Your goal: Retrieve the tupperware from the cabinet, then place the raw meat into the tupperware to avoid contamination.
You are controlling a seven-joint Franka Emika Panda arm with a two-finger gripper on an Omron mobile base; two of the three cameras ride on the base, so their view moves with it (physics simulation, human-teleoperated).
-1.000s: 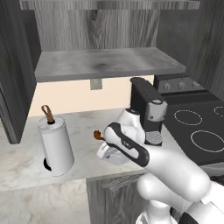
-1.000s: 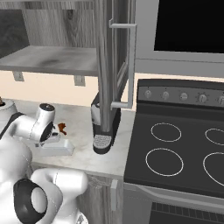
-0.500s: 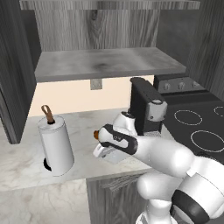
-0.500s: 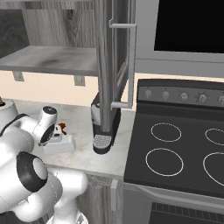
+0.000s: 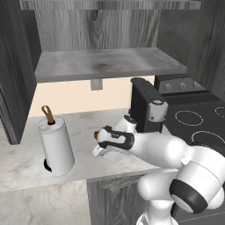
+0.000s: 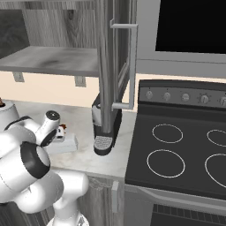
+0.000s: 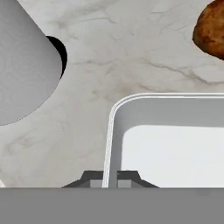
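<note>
The gripper (image 7: 110, 176) is sitting low over the marble counter (image 5: 26, 154), its two dark fingertips pinched together on the thin rim of the tupperware (image 7: 170, 140), one tip on each side of the wall. The container is resting flat on the counter, and from the left base view the tupperware (image 5: 107, 154) is peeking out beneath the arm's wrist, close to the counter's front edge. The right base view is catching the tupperware (image 6: 63, 143) just left of the coffee machine.

The raw meat (image 7: 212, 28) is lying on the bare marble just past the container's far corner, outside it and not touching it as far as the hand view shows. In the left base view the raw meat (image 5: 96, 134) is showing only as a small brown-orange tip beside the wrist.

Crowding the left side is the paper-towel roll (image 5: 56, 145), standing upright on its dark base with a brown loop-topped rod (image 5: 48, 114) on top; it is standing near the container's left side. On the other side, the black coffee machine (image 5: 147, 107) is standing right behind the arm. Overhead, the cabinet (image 5: 105, 63) is hanging open, its grey shelf bare, and its open door (image 6: 115, 66) with a long bar handle is jutting out in front of the coffee machine (image 6: 105, 132). The black stove (image 6: 185, 150) is flanking the counter on the right.
</note>
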